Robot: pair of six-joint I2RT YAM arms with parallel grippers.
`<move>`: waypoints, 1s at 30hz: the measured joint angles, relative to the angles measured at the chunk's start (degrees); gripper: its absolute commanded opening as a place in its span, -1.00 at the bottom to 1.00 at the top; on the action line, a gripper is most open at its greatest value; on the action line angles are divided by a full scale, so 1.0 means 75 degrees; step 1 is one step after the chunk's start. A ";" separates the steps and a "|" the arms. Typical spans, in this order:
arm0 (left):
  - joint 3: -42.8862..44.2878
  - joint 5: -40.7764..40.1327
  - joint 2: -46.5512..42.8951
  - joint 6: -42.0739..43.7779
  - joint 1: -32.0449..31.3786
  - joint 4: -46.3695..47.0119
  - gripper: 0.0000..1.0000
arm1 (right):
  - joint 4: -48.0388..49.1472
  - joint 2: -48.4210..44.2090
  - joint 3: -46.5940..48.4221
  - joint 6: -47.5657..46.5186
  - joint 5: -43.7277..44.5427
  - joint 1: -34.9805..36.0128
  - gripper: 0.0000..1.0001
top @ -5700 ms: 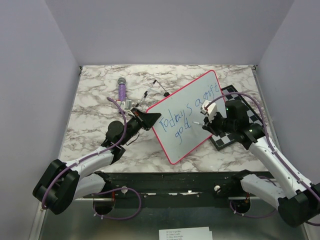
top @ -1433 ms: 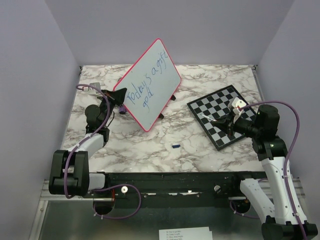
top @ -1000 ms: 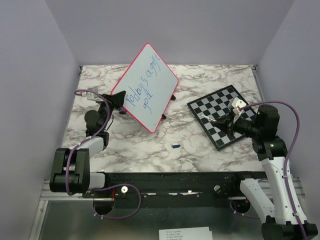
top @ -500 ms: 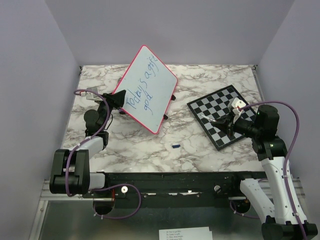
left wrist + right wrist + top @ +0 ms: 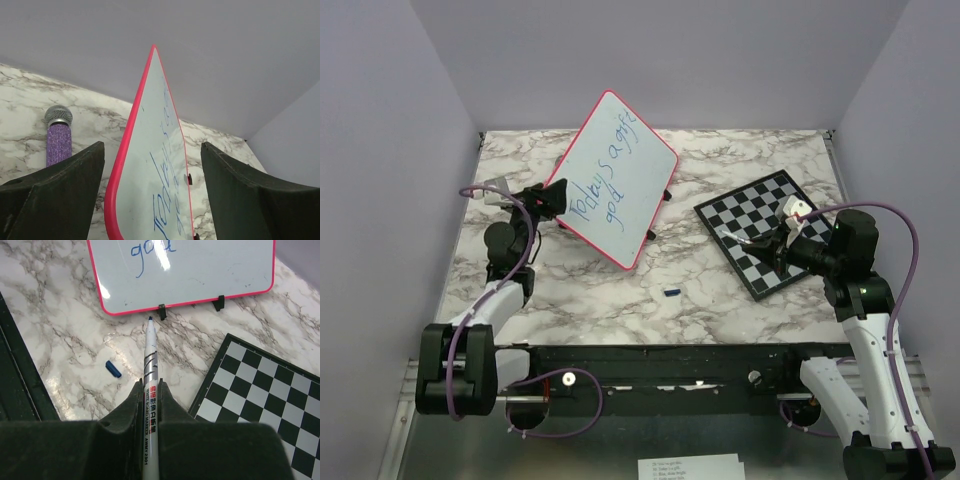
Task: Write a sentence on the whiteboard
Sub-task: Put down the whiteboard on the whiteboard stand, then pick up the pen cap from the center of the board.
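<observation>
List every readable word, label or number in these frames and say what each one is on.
"Today's a gift" with "god" beneath, in blue: on the whiteboard.
"BOARD MARKER" and "AWNY 2301", partly legible print: on the marker clamped in the right gripper.
Printed lines on the paper sheet at the near edge: too small to read.

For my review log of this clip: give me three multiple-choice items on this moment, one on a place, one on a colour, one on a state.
1. Where does the marker cap lie?
A. on the chessboard
B. on the bare marble
C. on the whiteboard

2. What colour is the whiteboard rim?
A. pink-red
B. green
C. black

3. What does the right gripper hold?
A. nothing
B. the microphone
C. an uncapped marker

Answers:
1 B, it lies between whiteboard and chessboard.
2 A, the wrist views show it.
3 C, the fingers pinch the marker, blue tip bare.
</observation>
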 measured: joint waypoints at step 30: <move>0.2687 0.0420 -0.3611 -0.0125 -0.0047 -0.7388 0.97 | -0.0122 0.0169 0.0000 -0.0003 -0.0052 0.0000 -0.99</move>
